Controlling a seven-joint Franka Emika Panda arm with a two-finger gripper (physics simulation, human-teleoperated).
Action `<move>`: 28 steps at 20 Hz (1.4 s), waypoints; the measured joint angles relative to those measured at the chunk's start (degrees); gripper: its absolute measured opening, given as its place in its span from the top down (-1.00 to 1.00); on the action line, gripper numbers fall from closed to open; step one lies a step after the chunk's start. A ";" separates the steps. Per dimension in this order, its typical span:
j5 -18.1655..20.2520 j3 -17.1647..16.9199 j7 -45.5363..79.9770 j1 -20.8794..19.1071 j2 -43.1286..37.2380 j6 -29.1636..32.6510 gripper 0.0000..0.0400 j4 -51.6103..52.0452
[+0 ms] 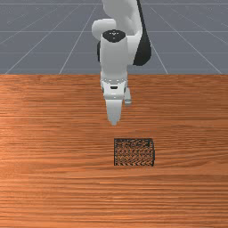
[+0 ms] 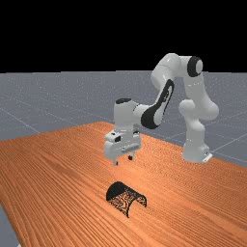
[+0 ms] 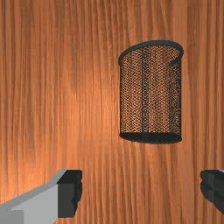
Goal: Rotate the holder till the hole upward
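In the front view my gripper (image 1: 114, 121) hangs above the table on the far side of the holder (image 1: 134, 152), toward the holder's left end. The far view has the gripper (image 2: 123, 160) raised over the table, clear of the black mesh holder (image 2: 124, 197), which lies on its side. Its open end faces the near right there and the front view's right. Looking down in the wrist view, the gripper (image 3: 142, 190) is open, nothing between its fingers. The holder (image 3: 150, 94) has its dark base nearer the fingers and its thick rim farther away.
The orange-brown wooden table (image 1: 49, 133) surrounds the holder, with bare wood on both sides in the front view. In the far view the arm's base (image 2: 195, 152) stands by the table's right edge.
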 joint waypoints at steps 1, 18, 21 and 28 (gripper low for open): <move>0.00 0.00 0.00 0.00 0.00 0.00 -0.22 0.00; 3.49 5.04 9.04 6.57 2.11 -0.03 -1.00 2.95; 4.32 6.56 11.80 8.73 3.56 -0.06 -1.00 4.99; 1.16 6.51 19.27 14.43 9.61 -9.27 -1.00 16.18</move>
